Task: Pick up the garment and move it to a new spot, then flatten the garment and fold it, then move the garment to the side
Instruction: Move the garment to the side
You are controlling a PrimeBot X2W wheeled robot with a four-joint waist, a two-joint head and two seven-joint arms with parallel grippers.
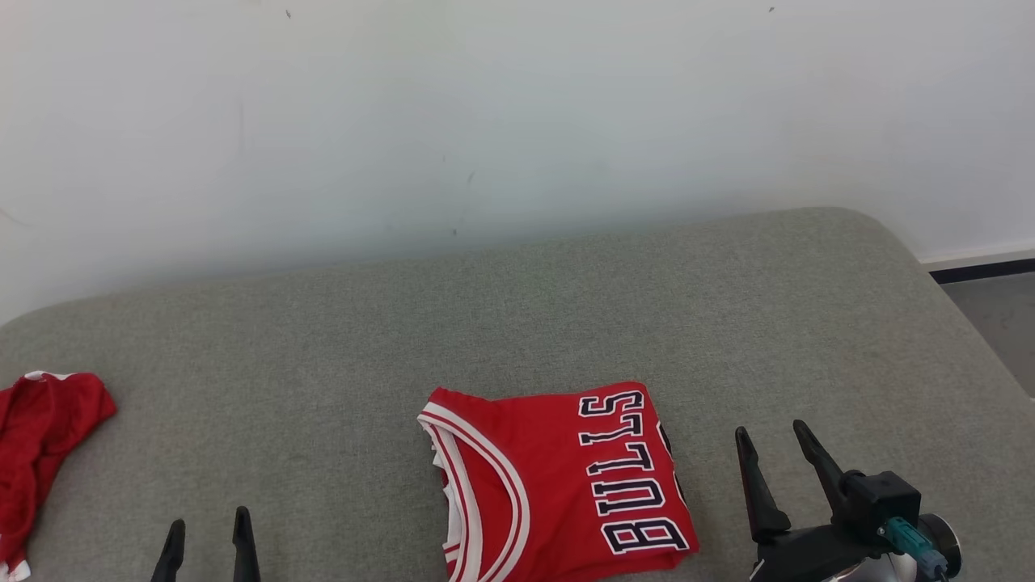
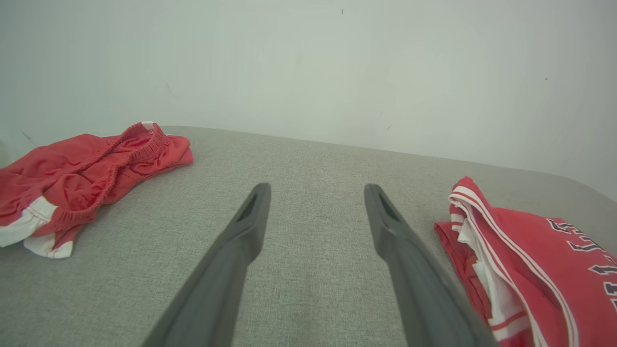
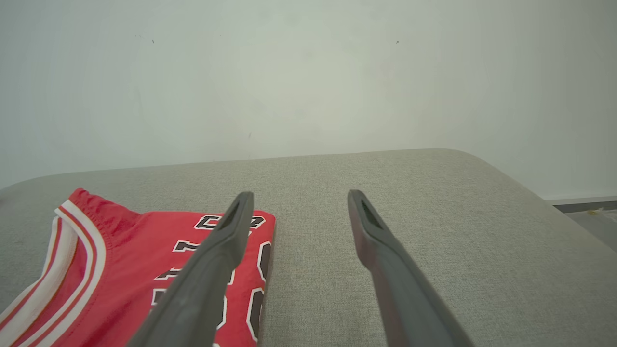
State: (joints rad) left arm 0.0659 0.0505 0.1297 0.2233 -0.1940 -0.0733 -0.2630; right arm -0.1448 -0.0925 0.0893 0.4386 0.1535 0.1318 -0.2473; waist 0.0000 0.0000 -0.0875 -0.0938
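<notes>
**A:** What is nearest to the robot?

**B:** The two hands. The left hand [image 1: 209,521] is to the left of the folded jersey [image 1: 558,485], well apart from it, with its fingers wide and empty. The right hand [image 1: 770,431] is just beside the jersey's right edge. It is also wide and holds nothing.

**A:** Why do they stand like this?

**B:** I judge that the folding is done. The jersey lies as a neat rectangle, the "BULLS" letters on top and the striped trim along its left edge. One hand on each side would suit taking it by both edges and moving it aside, a step not yet begun.

**A:** And the other red cloth?

**B:** Those are red shorts [image 1: 40,436], crumpled, far to the left of the jersey.

**A:** What about the surface?

**B:** It is a padded bench [image 1: 323,339] with a grey woven cover and rounded corners. It looks soft. Thin cloth may unfold when it is lifted from it.

**A:** And behind?

**B:** Beyond the jersey there is a plain pale wall [image 1: 485,121] with a few small marks. Far to the jersey's right are a dark skirting strip [image 1: 982,269] and a grey floor [image 1: 999,315].
</notes>
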